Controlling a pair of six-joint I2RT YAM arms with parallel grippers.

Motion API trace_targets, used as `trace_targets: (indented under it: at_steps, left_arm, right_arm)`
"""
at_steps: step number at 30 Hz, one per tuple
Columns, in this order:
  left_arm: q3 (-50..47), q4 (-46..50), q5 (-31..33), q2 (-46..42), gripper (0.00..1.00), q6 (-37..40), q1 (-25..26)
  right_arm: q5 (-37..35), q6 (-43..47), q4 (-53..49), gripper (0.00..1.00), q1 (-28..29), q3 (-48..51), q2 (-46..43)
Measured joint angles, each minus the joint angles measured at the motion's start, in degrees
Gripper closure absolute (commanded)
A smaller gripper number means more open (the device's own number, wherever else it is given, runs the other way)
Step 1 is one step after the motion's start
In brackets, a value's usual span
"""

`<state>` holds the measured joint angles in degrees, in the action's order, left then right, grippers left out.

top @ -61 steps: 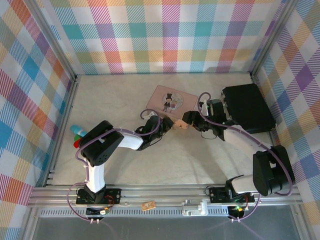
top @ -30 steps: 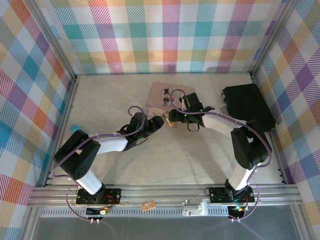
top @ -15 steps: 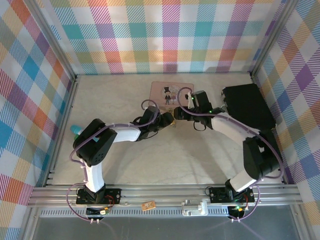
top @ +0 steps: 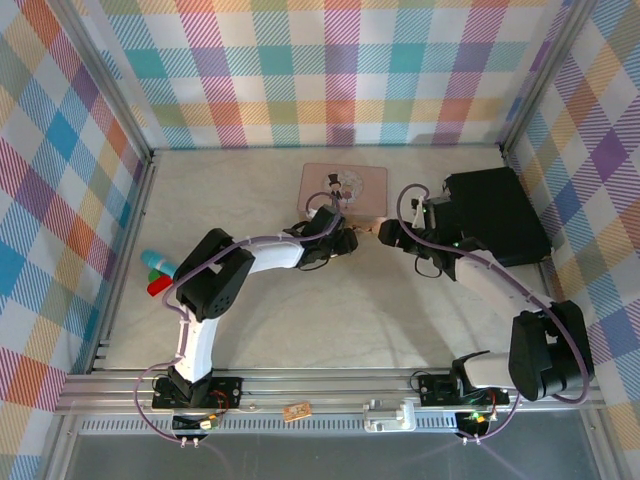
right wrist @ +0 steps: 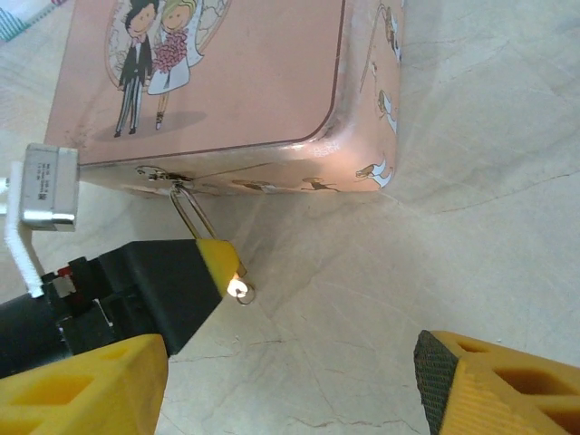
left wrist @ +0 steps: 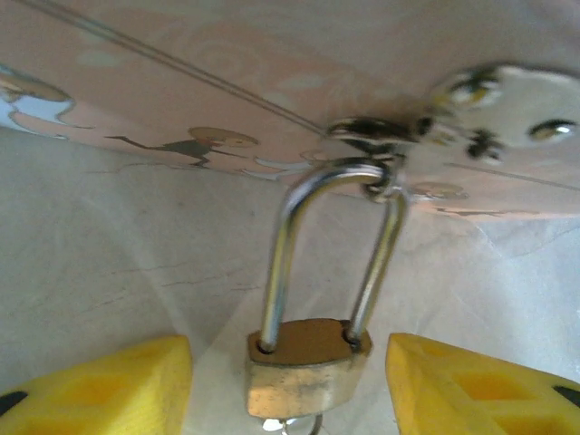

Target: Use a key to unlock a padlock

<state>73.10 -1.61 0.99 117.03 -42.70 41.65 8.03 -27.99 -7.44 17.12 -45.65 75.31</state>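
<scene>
The brass padlock (left wrist: 304, 367) hangs by its thin shackle (left wrist: 276, 263) from the hasp on the front of the pink tin (left wrist: 227, 82). My left gripper (left wrist: 290, 385) is open and straddles the lock body, with a gap between each yellow finger and the lock. The key (left wrist: 288, 424) pokes out under the lock body with a small ring. From the right wrist, the shackle (right wrist: 190, 213) and the shiny key head (right wrist: 239, 290) show beside the left finger (right wrist: 216, 258). My right gripper (right wrist: 285, 385) stands open over bare table, to the right of the lock.
The pink tin (top: 345, 185) lies at the back centre, both grippers (top: 348, 238) (top: 383, 232) just in front of it. A black box (top: 495, 215) stands at the right. Coloured markers (top: 155, 272) lie by the left wall.
The left gripper has moved right, up to the tin's front, and now straddles the padlock with its jaws a little wider. The right gripper has drawn back to the right.
</scene>
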Motion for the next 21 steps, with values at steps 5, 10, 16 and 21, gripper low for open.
trace_targets:
  at_steps: [5,10,16,21]
  left_arm:
    - [2.2,2.0,1.2,1.7,0.54,1.7,0.7]
    - [2.6,3.1,2.4,2.1,0.63,2.0,0.7]
    - [2.7,3.0,2.8,2.1,0.70,2.0,0.7]
    - [2.8,3.0,2.8,2.2,0.77,2.0,0.7]
  right_arm:
    - [0.8,-1.0,1.4,0.27,-0.5,0.7,-0.5]
    - [1.5,-1.8,1.8,0.27,-1.0,1.2,-0.5]
    - [2.2,-2.8,2.3,0.28,-1.0,1.7,-0.5]
    - [2.6,-3.1,2.3,0.28,-1.0,1.9,-0.5]
